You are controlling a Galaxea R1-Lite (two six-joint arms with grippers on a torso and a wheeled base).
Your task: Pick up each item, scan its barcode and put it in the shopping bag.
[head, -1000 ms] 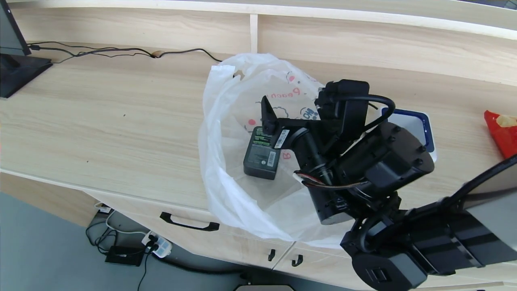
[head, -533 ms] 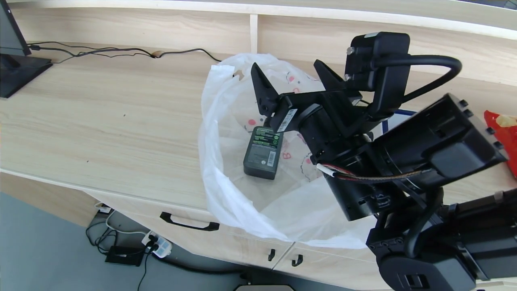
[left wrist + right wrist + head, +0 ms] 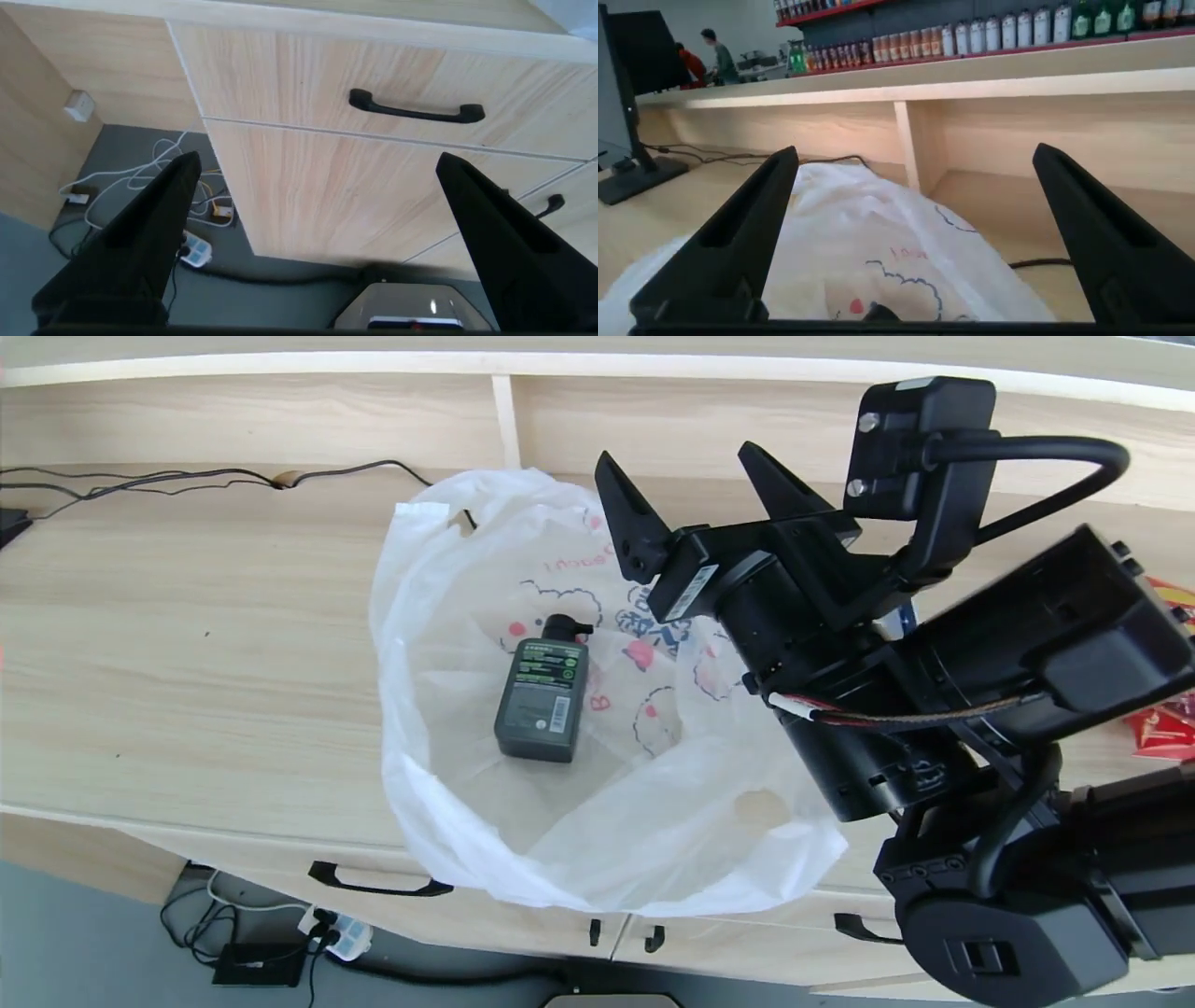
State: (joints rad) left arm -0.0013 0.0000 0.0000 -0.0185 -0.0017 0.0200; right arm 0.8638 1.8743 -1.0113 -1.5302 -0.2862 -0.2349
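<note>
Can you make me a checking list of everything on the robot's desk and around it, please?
Surface: light wooden counter.
Job's things: white shopping bag stands open on the counter; dark bottle lies inside it; red snack packet at the counter's right edge.
Clutter: white power strip and black box on the floor.
Grippers: right gripper open, empty, above the bag's far right side; left gripper open, empty, low down facing the drawers.
Cables: black cables along the counter's back.
Surroundings: shelves of bottles behind the counter.
</note>
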